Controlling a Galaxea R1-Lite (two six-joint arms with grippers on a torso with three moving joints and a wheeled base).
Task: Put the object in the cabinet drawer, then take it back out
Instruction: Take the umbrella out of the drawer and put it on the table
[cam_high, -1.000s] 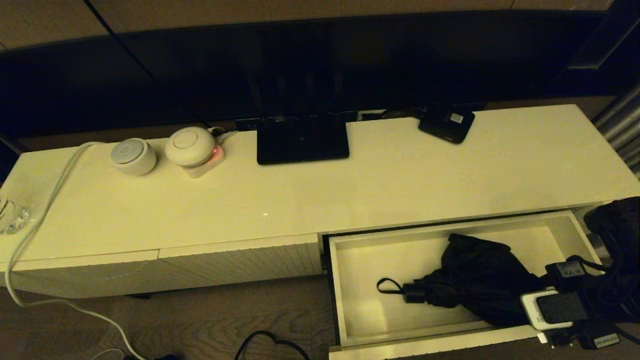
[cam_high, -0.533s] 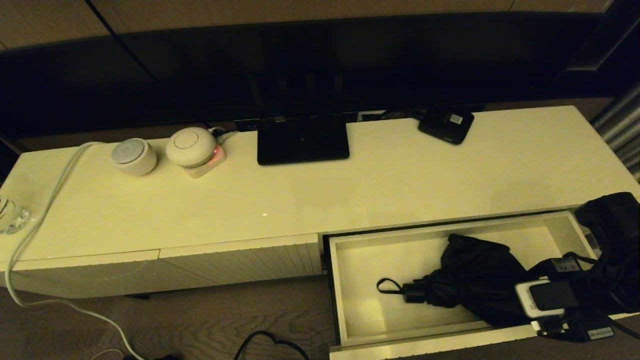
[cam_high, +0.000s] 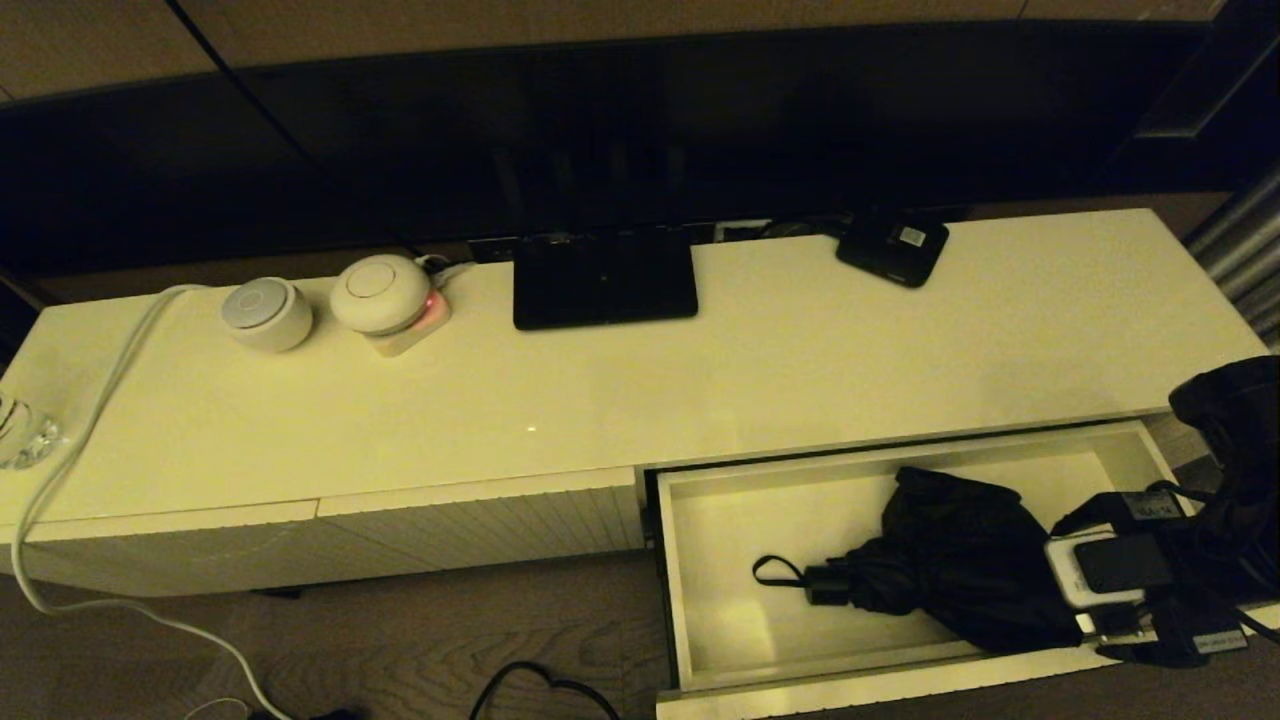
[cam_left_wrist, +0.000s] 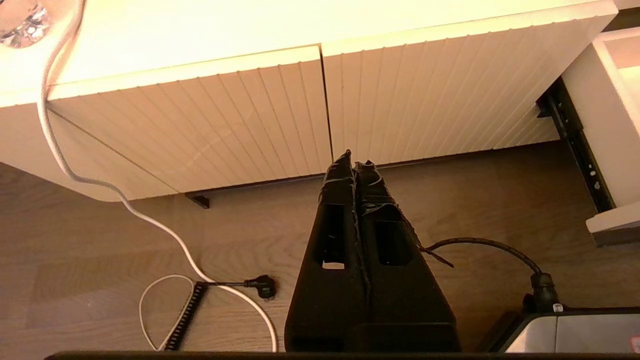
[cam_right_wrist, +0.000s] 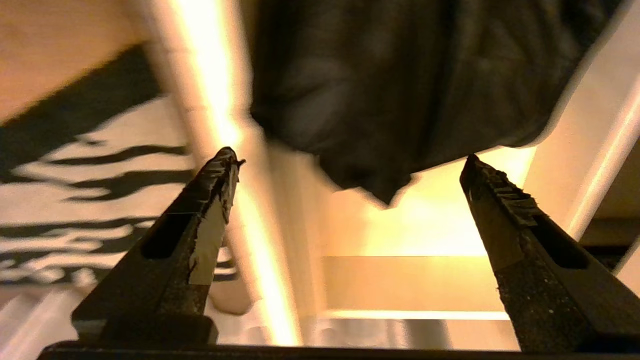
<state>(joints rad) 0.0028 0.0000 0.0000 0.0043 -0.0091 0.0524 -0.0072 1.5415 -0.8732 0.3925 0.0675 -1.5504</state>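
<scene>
The black folding umbrella (cam_high: 950, 565) lies inside the pulled-out cream drawer (cam_high: 672, 590), its short handle and wrist loop (cam_high: 775, 572) pointing left. My right arm's wrist (cam_high: 1105, 572) hovers over the drawer's right front corner, beside the umbrella's baggy end. In the right wrist view my right gripper (cam_right_wrist: 348, 160) is open, its fingertips (cam_right_wrist: 226, 159) spread wide just short of the dark fabric (cam_right_wrist: 400, 85), holding nothing. The pale drawer floor (cam_right_wrist: 450, 220) shows between them. My left gripper (cam_left_wrist: 354, 162) is shut and empty, parked low in front of the closed ribbed panels.
On the cabinet top stand a flat black stand (cam_high: 604, 280), a small black box with a white label (cam_high: 893, 247) and two round white devices (cam_high: 267, 312). A white cable (cam_high: 90, 400) hangs off the left end. Closed ribbed panels (cam_high: 480, 520) sit left of the drawer. Cables lie on the floor (cam_left_wrist: 220, 290).
My right arm has shifted a little to the right and further back over the drawer's right end. The umbrella and drawer have not moved.
</scene>
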